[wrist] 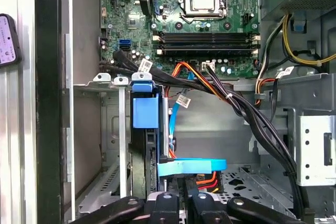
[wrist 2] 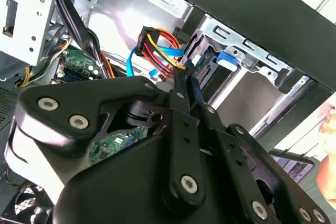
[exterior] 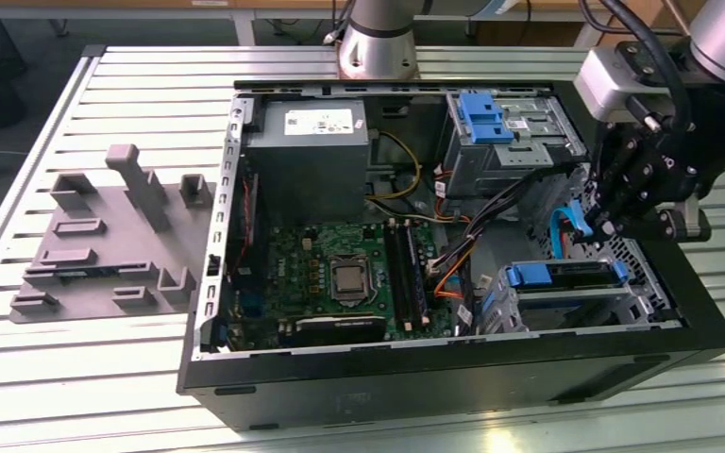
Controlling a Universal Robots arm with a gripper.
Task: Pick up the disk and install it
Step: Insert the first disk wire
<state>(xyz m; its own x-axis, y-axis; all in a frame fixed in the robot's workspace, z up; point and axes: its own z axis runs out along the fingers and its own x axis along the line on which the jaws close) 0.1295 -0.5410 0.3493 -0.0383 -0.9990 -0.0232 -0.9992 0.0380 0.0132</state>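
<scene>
End effector (exterior: 615, 226) of the single arm, lowered into the open computer case (exterior: 463, 377) at the case's 3 o'clock side in the exterior view. It is closed; whether it has hold of anything cannot be told. In both wrist views its tip (wrist 2: 185, 74) (wrist: 182, 203) lies close to a bundle of red, yellow and orange wires (wrist 2: 157, 43) and a flat light-blue cable (wrist: 191, 167).

The disk (exterior: 577, 276) sits in the drive cage (exterior: 532, 311) inside the case, at 7 o'clock from the end effector and near it. Its blue plastic rail (wrist: 145, 111) faces up out of the cage, and the drive body (wrist: 140, 171) is seen edge-on in the first wrist view.

The motherboard (exterior: 337, 274) lies at 9 o'clock from the disk, and the grey power-supply box (exterior: 306, 151) at 10 o'clock. A second cage carrying a blue bracket (exterior: 486, 115) stands at 12 o'clock from the disk.

The case rests on the slatted counter (exterior: 86, 377). A grey moulded fixture (exterior: 110, 236) lies on the counter at 9 o'clock from the case.
</scene>
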